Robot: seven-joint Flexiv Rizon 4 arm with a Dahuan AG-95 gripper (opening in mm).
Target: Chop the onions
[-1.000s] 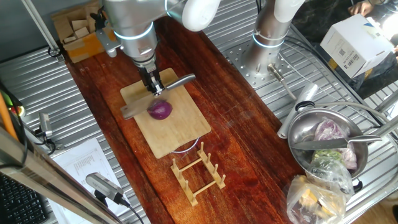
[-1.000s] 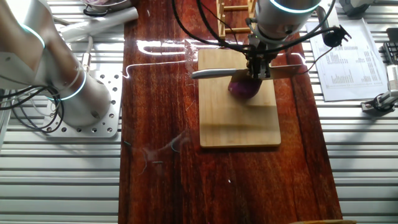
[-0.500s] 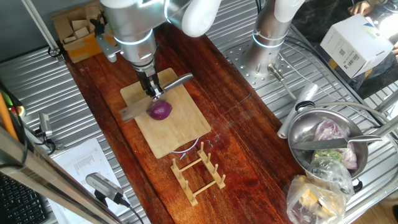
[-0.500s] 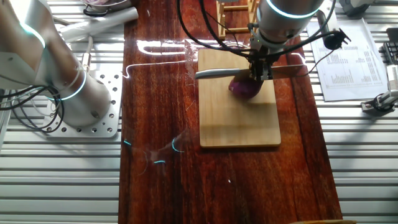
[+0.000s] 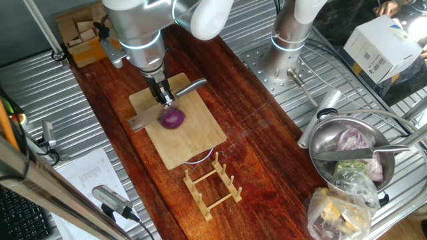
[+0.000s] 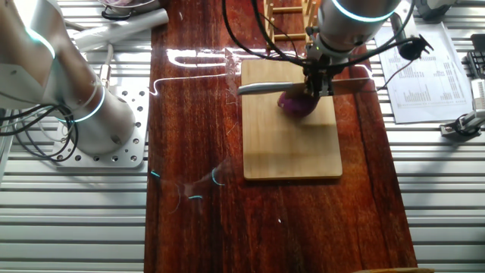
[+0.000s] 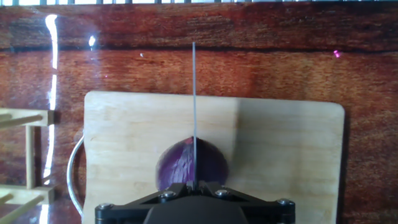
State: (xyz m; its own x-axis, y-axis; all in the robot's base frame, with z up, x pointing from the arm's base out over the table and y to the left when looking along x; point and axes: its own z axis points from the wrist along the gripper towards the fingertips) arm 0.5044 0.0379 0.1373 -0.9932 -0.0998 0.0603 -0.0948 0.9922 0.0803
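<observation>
On the bamboo board (image 5: pixel 180 137), the red onion (image 5: pixel 172 119) sat near the middle, directly beneath the gripper (image 5: pixel 163 99), whose fingers were pinched on the knife (image 5: pixel 167 100) held flat-edged over it. In the hand view the blade (image 7: pixel 194 112) ran edge-on straight across the top of the onion (image 7: pixel 191 163), touching or just above the skin. The arm stood nearly vertical over the board, wrist pointing down.

gripper (image 5: pixel 164 98) holds knife (image 5: pixel 175 99) over onion (image 5: pixel 172 119); on board (image 5: pixel 193 137)
</observation>
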